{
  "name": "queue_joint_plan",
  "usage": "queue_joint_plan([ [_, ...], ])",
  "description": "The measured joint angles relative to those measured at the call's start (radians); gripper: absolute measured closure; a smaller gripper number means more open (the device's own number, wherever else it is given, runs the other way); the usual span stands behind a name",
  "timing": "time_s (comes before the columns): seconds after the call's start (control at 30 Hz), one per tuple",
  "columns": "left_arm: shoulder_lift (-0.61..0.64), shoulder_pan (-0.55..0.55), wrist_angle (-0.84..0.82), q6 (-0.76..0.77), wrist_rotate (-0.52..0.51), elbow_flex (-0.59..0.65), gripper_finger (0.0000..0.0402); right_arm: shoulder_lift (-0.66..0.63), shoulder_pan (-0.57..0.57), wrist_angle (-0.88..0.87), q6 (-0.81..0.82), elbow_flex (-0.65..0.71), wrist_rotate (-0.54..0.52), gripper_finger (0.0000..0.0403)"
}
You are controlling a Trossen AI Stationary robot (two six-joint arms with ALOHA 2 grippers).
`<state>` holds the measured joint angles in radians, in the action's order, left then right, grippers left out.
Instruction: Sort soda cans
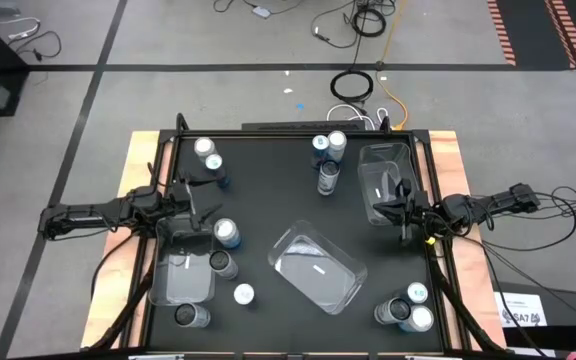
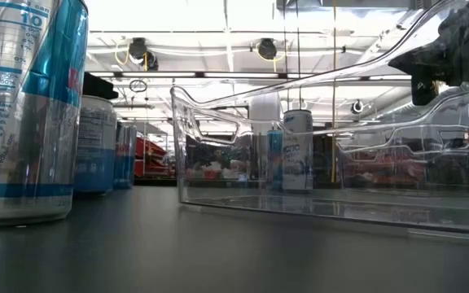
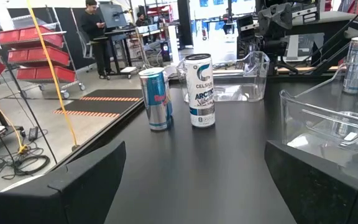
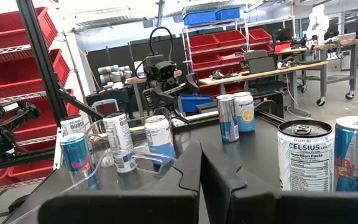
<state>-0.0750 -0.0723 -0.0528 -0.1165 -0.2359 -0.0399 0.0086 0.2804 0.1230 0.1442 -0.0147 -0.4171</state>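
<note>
Soda cans stand upright in groups on the black table: two at the far left (image 1: 209, 158), three at the far middle (image 1: 328, 155), several near the left bin (image 1: 224, 248), three at the near right (image 1: 408, 308). My left gripper (image 1: 196, 195) is open and level over the table. A blue can (image 3: 156, 99) and a white Celsius can (image 3: 201, 90) stand ahead of its fingers (image 3: 194, 155). My right gripper (image 1: 400, 205) hovers at the right bin (image 1: 383, 170). Its fingers (image 4: 201, 155) are shut on nothing.
Three clear plastic bins lie on the table: left (image 1: 183, 270), middle (image 1: 318, 268), and right. The middle bin (image 2: 332, 171) fills the low view, with a large can (image 2: 23, 106) close at its left. People stand in the room beyond (image 3: 95, 31).
</note>
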Motion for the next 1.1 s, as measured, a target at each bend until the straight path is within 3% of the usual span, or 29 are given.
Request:
queue_joint_plan([
  [1.1, 0.000, 0.000, 0.000, 0.000, 0.000, 0.000, 0.0011, 0.000, 0.000, 0.000, 0.000, 0.000, 0.000, 0.0403],
])
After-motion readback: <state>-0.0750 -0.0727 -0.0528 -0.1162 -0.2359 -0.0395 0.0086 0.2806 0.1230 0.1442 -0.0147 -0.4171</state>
